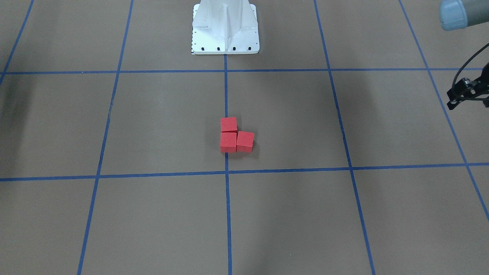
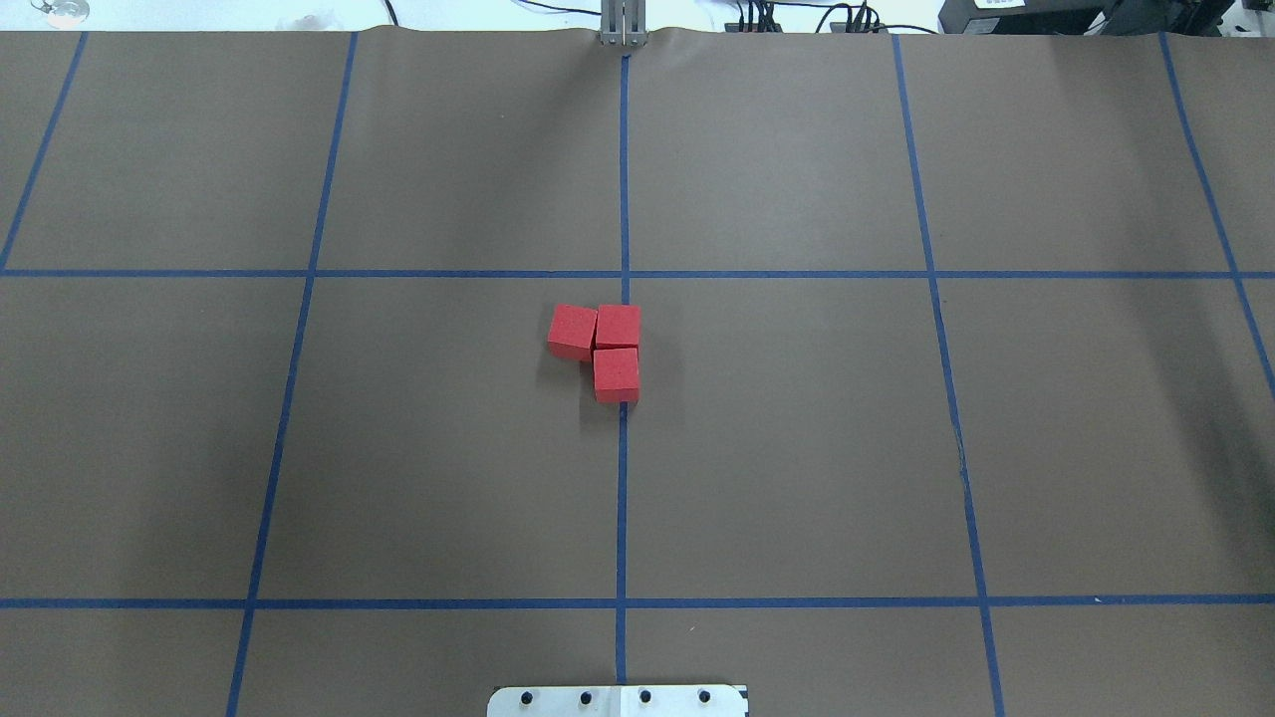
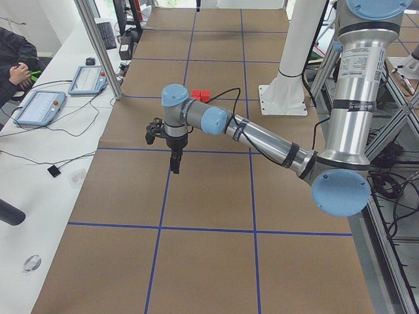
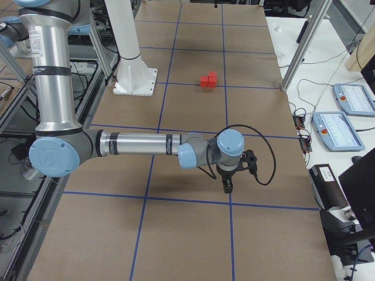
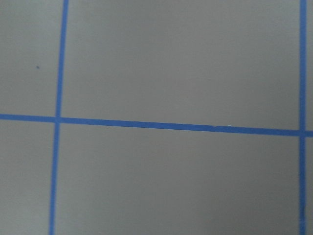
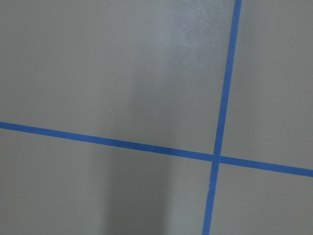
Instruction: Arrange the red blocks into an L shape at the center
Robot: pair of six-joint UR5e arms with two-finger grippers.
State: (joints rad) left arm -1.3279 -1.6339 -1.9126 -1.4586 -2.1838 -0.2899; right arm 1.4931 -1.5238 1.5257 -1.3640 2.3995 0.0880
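Observation:
Three red blocks sit touching in an L on the brown floor at the center, on the middle blue tape line (image 2: pixel 623 468). In the overhead view they are the corner block (image 2: pixel 618 327), one to its left (image 2: pixel 572 332) and one nearer the base (image 2: pixel 617 374). They also show in the front view (image 1: pixel 228 142). My left gripper (image 3: pixel 175 167) hangs over a grid line far from the blocks; its fingers and wrist edge (image 1: pixel 468 91) show in the front view. My right gripper (image 4: pixel 227 187) hangs over the floor at the other end. I cannot tell whether either is open or shut.
The white metal base (image 1: pixel 225 34) stands behind the blocks. A desk with tablet pendants runs along the table side opposite the base. Aluminium frame posts (image 3: pixel 98 46) (image 4: pixel 304 47) stand at the table edges. A person's hand (image 3: pixel 16 72) shows at the far left.

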